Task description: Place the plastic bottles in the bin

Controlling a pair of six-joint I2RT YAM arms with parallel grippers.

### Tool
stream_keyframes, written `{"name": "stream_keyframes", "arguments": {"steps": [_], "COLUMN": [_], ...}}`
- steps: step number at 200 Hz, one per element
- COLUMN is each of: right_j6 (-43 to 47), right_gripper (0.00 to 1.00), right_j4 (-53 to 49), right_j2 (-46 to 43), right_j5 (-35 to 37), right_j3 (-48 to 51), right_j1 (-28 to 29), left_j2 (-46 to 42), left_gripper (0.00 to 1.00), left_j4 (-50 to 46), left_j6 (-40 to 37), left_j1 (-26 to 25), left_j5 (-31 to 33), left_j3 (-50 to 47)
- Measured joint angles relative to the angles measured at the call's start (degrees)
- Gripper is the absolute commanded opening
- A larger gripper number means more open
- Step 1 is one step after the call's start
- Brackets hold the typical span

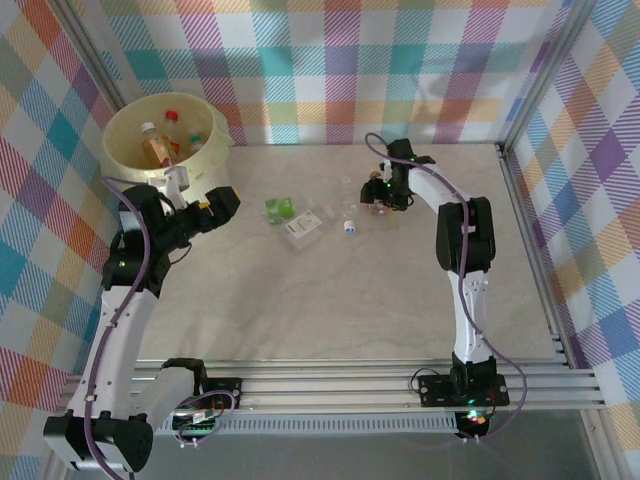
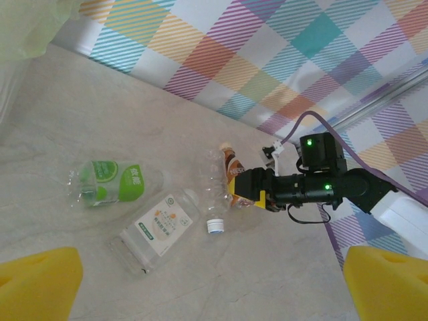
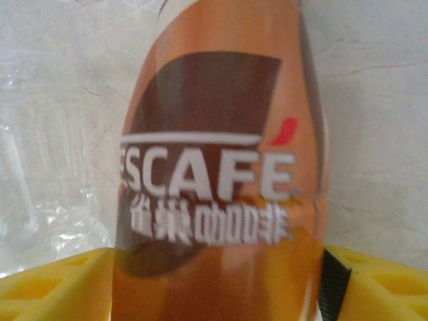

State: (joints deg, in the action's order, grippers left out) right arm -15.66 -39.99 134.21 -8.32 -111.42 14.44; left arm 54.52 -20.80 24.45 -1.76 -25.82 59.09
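Pale-yellow bin (image 1: 112,150) as datum, several bottles (image 1: 158,150) already inside. From above: locate left gripper (image 1: 224,203) just right of its near wall, spread and empty, free for a pick; locate right gripper (image 1: 378,196) well to the right. From left wrist: note three loose bottles (image 2: 160,224) lying between bin and right gripper. From right wrist: read yellow pads (image 3: 47,284) closing in on both sides of the Nescafé bottle (image 3: 221,167), mid-body, presumably for a level carry to the bin.

Glossy clear plastic bottles (image 2: 160,224) lie on a matt, stone-look table (image 1: 330,300).
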Motion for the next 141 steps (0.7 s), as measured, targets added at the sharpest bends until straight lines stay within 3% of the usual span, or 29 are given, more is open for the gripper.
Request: {"name": "stream_keyframes", "arguments": {"steps": [80,141], "right_j6": [-0.96,-1.05], "right_gripper": [0.55,0.49], "right_j4": [1.42,3.80], "right_j2": [0.63,-2.34], "right_j5": [2.29,2.75], "right_j3": [0.63,5.44], "right_j1": [0.59,0.59], "left_j2": [0.70,1.55], "left_gripper": [1.00,1.00], "left_j4": [0.00,0.15], "left_j6": [0.00,0.17], "left_j1": [0.00,0.00], "left_j5": [0.02,-0.02], "left_j3": [-0.79,-0.81]}}
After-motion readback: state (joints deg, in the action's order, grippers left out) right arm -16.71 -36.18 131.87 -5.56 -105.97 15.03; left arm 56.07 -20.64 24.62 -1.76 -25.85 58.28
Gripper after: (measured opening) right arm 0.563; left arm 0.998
